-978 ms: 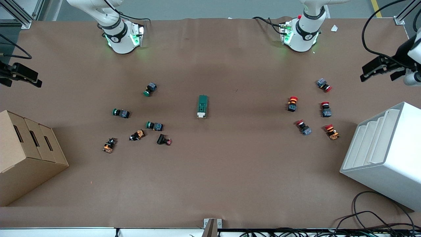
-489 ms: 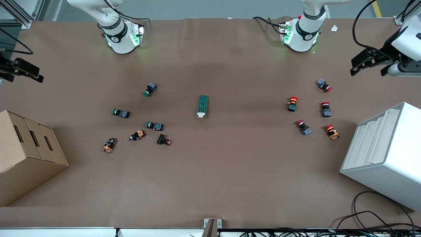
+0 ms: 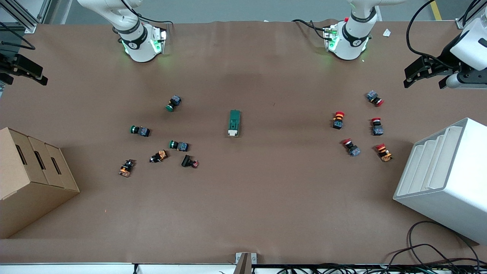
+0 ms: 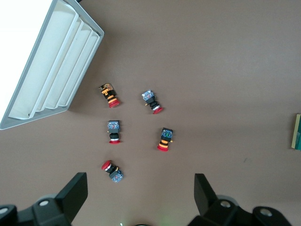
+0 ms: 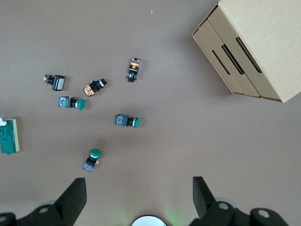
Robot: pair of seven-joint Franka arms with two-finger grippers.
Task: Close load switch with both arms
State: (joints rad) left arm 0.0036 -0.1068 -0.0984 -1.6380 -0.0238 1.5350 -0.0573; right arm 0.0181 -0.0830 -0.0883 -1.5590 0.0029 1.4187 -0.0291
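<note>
The load switch (image 3: pixel 234 123), a dark-green block with a white lever tab at the end nearer the front camera, lies flat at the table's middle. It also shows at the edge of the left wrist view (image 4: pixel 297 132) and of the right wrist view (image 5: pixel 9 136). My left gripper (image 3: pixel 424 80) hangs open and empty above the left arm's end of the table, over bare cloth beside the red push-buttons (image 4: pixel 139 188). My right gripper (image 3: pixel 21 78) hangs open and empty above the right arm's end (image 5: pixel 138 188). Both are well away from the switch.
Several green and orange push-buttons (image 3: pixel 178 145) lie between the switch and a cardboard box (image 3: pixel 34 179). Several red push-buttons (image 3: pixel 338 120) lie between the switch and a white slotted rack (image 3: pixel 445 179). Cables (image 3: pixel 430 255) trail at the table's front corner.
Both grippers have shifted toward the robots' bases side. The left gripper has also swung a little toward the table's middle. The switch and the push-buttons have not moved.
</note>
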